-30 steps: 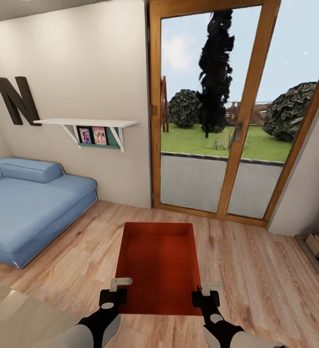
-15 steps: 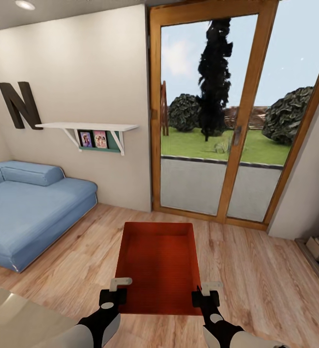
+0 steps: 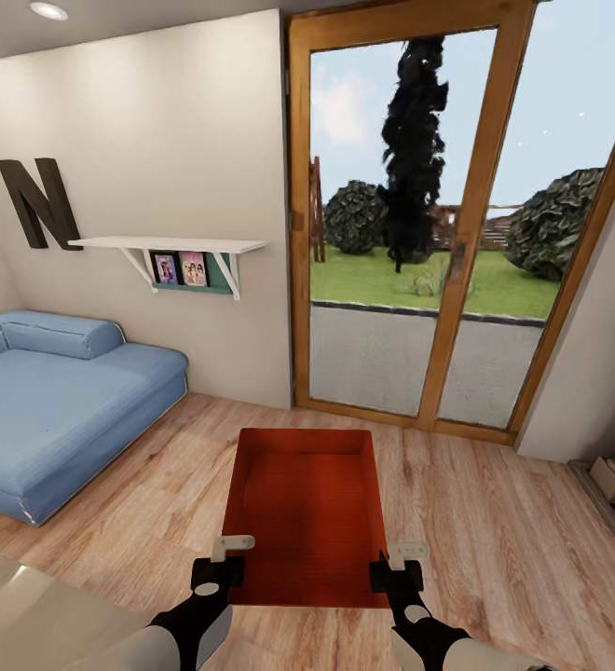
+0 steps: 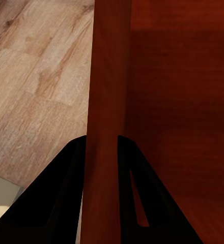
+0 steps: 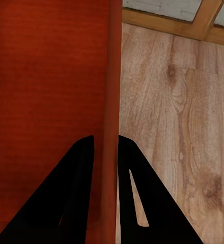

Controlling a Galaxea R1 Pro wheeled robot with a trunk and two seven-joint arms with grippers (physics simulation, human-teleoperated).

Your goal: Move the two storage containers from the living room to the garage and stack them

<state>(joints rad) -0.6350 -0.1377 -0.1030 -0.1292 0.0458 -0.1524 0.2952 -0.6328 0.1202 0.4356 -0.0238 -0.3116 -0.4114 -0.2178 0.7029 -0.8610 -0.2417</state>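
The left tool point(image 3: 230, 555) pinches the left wall of the red-orange storage container point(image 3: 307, 513), and the right tool point(image 3: 393, 561) pinches its right wall, one finger inside and one outside. The open box hangs level over the wood plank floor point(image 3: 494, 522). A blue sofa point(image 3: 56, 401) sits far left; a glass door point(image 3: 410, 233) stands ahead.

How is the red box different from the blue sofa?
The storage container is red-orange, while the sofa is blue. The container is held up off the wood floor by the left gripper and the right gripper; the sofa rests on that floor. The container is an open, empty box; the sofa carries a cushion. Both are in one room.
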